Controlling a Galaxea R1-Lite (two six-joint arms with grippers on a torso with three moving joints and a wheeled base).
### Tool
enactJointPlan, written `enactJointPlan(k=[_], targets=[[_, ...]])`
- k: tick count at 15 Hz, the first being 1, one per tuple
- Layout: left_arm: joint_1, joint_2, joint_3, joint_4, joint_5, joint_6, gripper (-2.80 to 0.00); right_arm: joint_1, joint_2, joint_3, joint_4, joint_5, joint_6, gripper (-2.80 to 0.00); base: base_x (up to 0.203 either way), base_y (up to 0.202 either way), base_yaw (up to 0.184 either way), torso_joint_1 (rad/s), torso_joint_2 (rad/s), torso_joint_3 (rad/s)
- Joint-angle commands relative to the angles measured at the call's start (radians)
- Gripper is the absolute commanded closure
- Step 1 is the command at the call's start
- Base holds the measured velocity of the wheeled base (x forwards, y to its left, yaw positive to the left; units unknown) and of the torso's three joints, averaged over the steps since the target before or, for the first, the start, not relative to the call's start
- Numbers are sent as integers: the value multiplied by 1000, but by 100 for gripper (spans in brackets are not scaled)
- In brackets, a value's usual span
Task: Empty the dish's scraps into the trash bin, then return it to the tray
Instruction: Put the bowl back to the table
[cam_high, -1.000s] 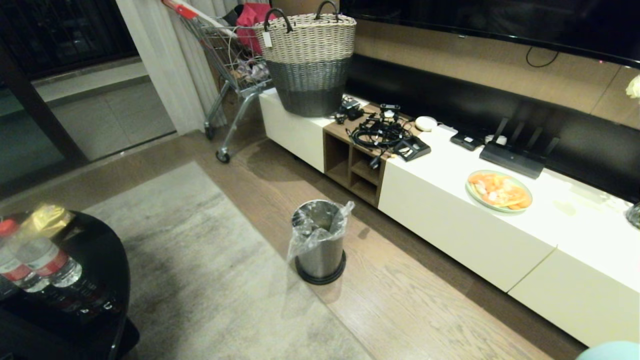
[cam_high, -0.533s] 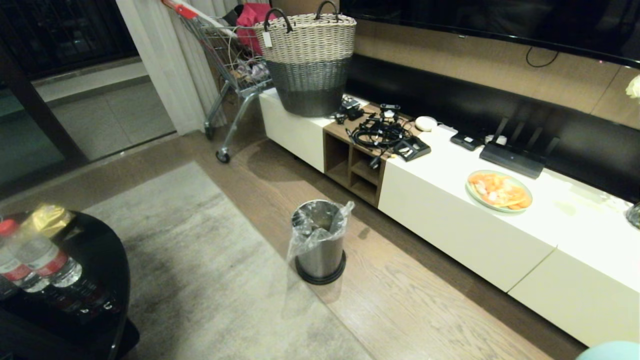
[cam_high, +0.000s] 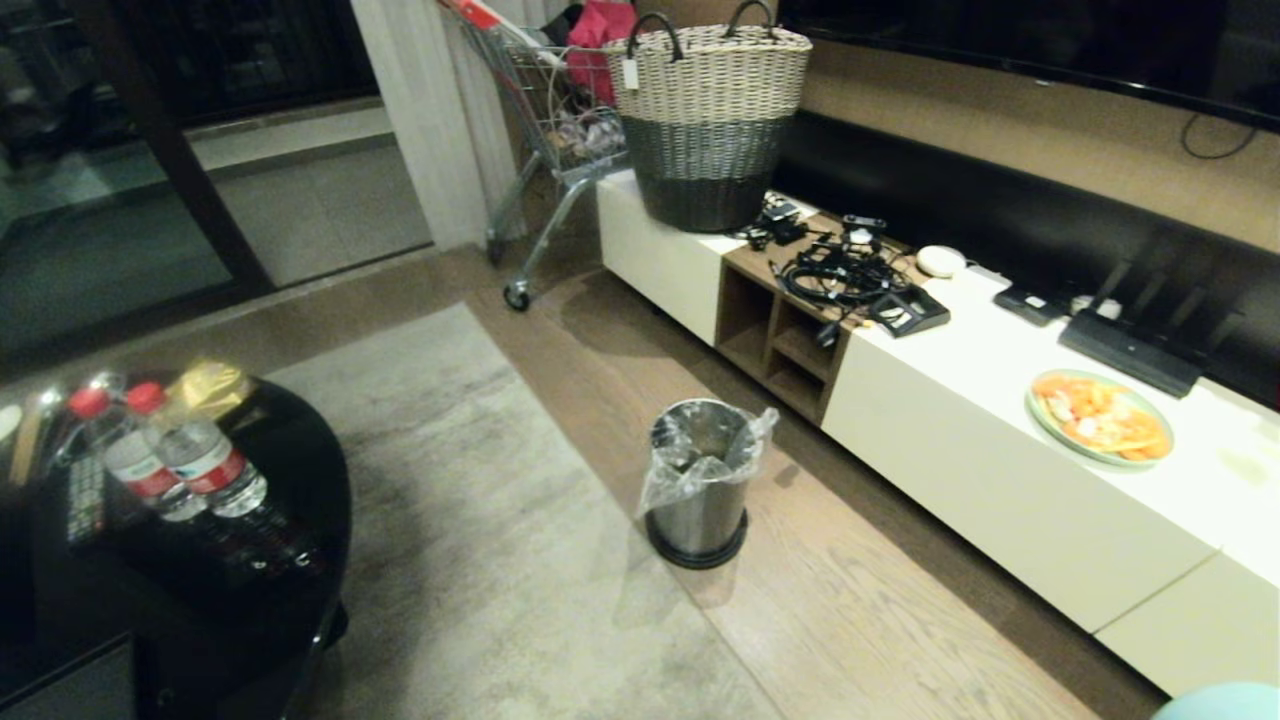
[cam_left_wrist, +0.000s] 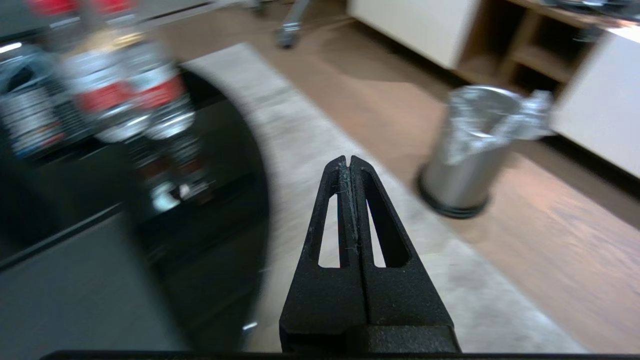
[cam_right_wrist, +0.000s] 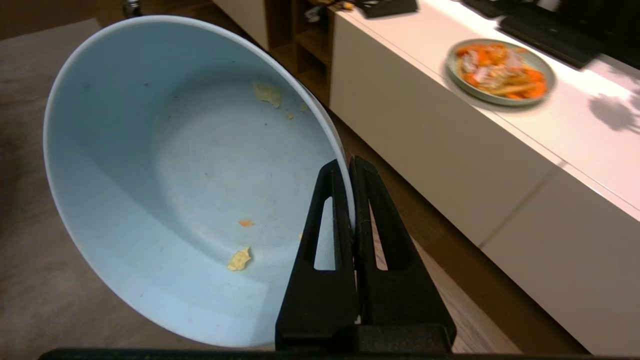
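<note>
Far left: black round table (cam_high: 250, 560) with two red-capped water bottles (cam_high: 170, 465) and a gold packet (cam_high: 208, 385) on it, grey rug (cam_high: 470, 520) beside it. Left gripper (cam_left_wrist: 349, 165) hangs over the rug edge, jaws pressed fully together, nothing in them.

Centre: trash bin (cam_high: 700, 480) stands upright on the wood floor (cam_high: 850, 620), clear liner crumpled over the rim, just off the rug and in front of the low white cabinet (cam_high: 1000, 480). Behind it a shopping cart (cam_high: 545, 130), then a two-tone woven basket (cam_high: 710, 120) on the cabinet's left end, with a tangle of black cables (cam_high: 840, 275) next to it.

Right: pale green plate of orange fruit (cam_high: 1098, 417) on the cabinet top. Right gripper (cam_right_wrist: 350, 167) is clamped on the rim of the dish (cam_right_wrist: 190, 175), jaws nearly shut with only the wall between them. Dish is tilted, well apart from the bin; only a few scraps (cam_right_wrist: 239, 259) cling inside: pale crumbs, one orange fleck. Its pale blue rim peeks into the head view's bottom right corner. Tray is partly in view on the black table.
</note>
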Motion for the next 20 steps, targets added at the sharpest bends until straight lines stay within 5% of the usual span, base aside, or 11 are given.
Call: enactJointPlan(k=[1,20], targets=[[0,0,0,0,0,0,0,1,1,0,0,1,0,0,1,-9,167,2,1,6],[0,0,0,0,2,0,0,1,1,0,-1,2,1,0,-1,-9,168,3,1,4]])
